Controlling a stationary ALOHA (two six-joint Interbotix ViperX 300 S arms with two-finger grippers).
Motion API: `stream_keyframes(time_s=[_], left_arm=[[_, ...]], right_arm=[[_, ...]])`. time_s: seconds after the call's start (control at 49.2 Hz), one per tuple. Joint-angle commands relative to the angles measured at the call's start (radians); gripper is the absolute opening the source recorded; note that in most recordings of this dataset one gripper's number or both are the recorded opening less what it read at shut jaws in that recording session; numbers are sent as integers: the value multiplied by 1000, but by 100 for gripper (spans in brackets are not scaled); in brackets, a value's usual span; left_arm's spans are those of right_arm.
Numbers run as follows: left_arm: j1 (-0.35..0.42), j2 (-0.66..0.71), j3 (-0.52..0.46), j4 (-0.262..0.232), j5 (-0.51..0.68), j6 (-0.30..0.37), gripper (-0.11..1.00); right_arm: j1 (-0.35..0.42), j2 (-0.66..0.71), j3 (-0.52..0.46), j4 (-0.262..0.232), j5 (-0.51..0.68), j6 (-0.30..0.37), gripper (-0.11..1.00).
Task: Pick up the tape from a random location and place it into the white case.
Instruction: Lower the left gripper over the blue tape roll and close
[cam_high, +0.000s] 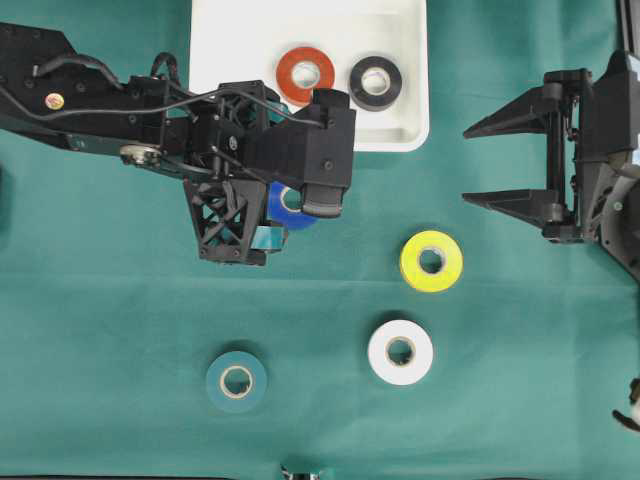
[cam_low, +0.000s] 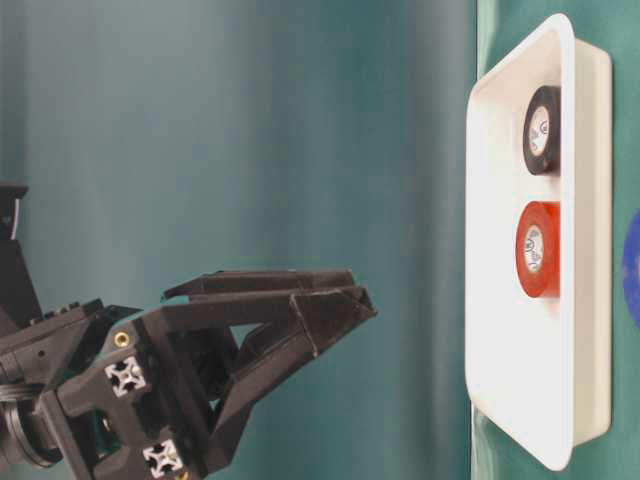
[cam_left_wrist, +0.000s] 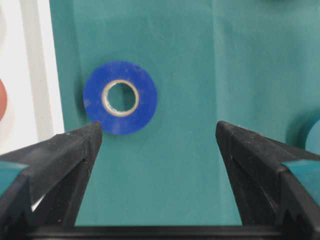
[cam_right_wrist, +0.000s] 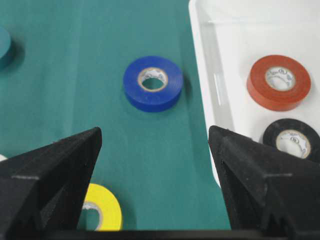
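A blue tape (cam_left_wrist: 120, 97) lies flat on the green cloth just below the white case (cam_high: 230, 40). In the overhead view the left arm partly covers the blue tape (cam_high: 288, 212). My left gripper (cam_left_wrist: 159, 127) hangs open above the cloth (cam_low: 345, 300), pointing down, with the blue roll just past its left fingertip and nothing between the fingers. The case holds a red tape (cam_high: 305, 73) and a black tape (cam_high: 376, 82). My right gripper (cam_high: 470, 165) stands open and empty at the right, level with the case's lower right corner; its camera sees the blue tape (cam_right_wrist: 153, 82).
Three more rolls lie on the cloth: yellow (cam_high: 431, 261), white (cam_high: 400, 352) and teal (cam_high: 236, 381). The case's raised rim (cam_right_wrist: 205, 75) runs close beside the blue roll.
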Motion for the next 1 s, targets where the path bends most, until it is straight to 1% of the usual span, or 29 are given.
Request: stream_keyframes(time_s=[0.0,0.833,0.975], left_arm=[[2,-14,-23,3,-3,2,99],[-5,-15,-2,3,-25,0,99],[-9,-5,38,3,-86,-5,99]], right_arm=[[2,2,-25,-2,-5,2,82],[0,2,-31,-3,-5,2,82],[2,2,-31,-2,-5,2,82]])
